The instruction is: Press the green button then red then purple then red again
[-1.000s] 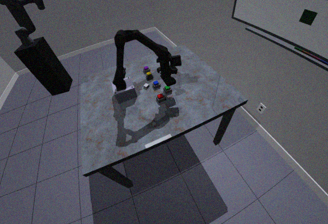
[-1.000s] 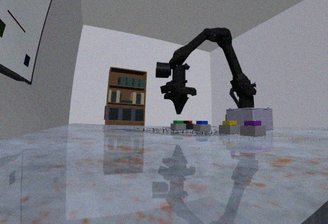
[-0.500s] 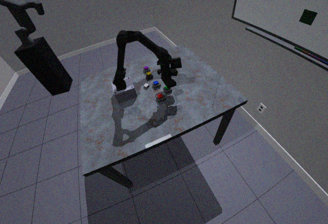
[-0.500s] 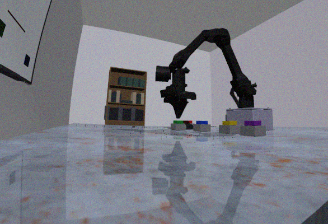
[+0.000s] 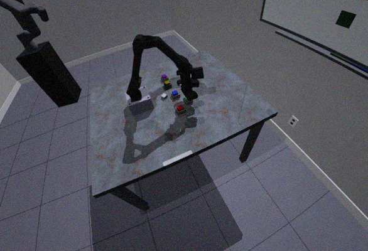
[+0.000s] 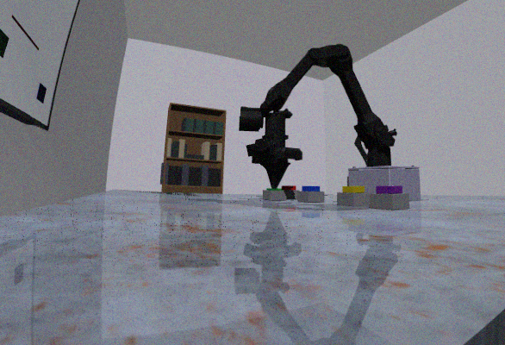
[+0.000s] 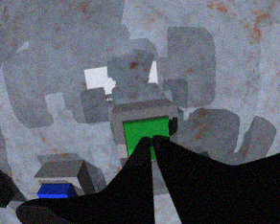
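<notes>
My gripper (image 6: 275,187) (image 7: 150,142) is shut and empty, pointing straight down. Its fingertips touch the cap of the green button (image 5: 186,99) (image 6: 268,189) (image 7: 144,129). In the exterior view that cap shows only as a thin strip above its grey base, lower than the other caps. The gripper partly hides it in the top view. The red button (image 5: 179,108) (image 6: 291,188) stands beside it, cap raised. The purple button (image 5: 164,76) (image 6: 389,190) stands at the far end of the row of buttons, cap raised. Neither shows in the wrist view.
The blue button (image 5: 174,93) (image 6: 310,189) (image 7: 57,190) stands close to the green one. The yellow button (image 5: 167,82) (image 6: 353,189) is between blue and purple. A small white block (image 5: 164,96) lies between the blue button and the arm's base box (image 5: 141,107) (image 6: 383,181).
</notes>
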Controlling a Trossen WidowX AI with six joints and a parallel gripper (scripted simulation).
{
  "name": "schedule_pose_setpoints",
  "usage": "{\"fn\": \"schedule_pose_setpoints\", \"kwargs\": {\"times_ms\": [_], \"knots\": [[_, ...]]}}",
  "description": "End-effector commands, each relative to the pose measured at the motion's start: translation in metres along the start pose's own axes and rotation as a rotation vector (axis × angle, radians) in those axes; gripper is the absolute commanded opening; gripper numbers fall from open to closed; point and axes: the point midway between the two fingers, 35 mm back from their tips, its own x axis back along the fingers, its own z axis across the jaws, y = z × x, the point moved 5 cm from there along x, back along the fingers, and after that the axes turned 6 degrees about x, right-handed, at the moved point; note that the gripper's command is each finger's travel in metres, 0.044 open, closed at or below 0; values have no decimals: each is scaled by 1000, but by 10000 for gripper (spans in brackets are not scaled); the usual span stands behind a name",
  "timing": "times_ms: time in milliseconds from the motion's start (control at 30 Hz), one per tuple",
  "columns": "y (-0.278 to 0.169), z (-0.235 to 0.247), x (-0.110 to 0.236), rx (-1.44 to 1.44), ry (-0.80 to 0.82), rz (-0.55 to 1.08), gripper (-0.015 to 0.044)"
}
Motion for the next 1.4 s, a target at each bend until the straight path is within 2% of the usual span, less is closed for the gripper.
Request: {"fn": "schedule_pose_setpoints", "kwargs": {"times_ms": [0, 333, 433, 600, 700, 767, 967, 1167, 1300, 1367], "knots": [[0, 1, -1, 1, 4, -1, 20], [0, 0, 2, 0, 0, 0, 20], [0, 0, 31, 1, 4, -1, 20], [0, 0, 37, 1, 4, -1, 20], [1, -1, 82, 1, 4, -1, 20], [0, 0, 96, 1, 4, -1, 20], [-8, -6, 96, 1, 3, 0, 20], [-80, -43, 95, 1, -1, 6, 20], [-83, -44, 95, 1, -1, 6, 20], [-82, -45, 81, 1, -1, 6, 20]]}}
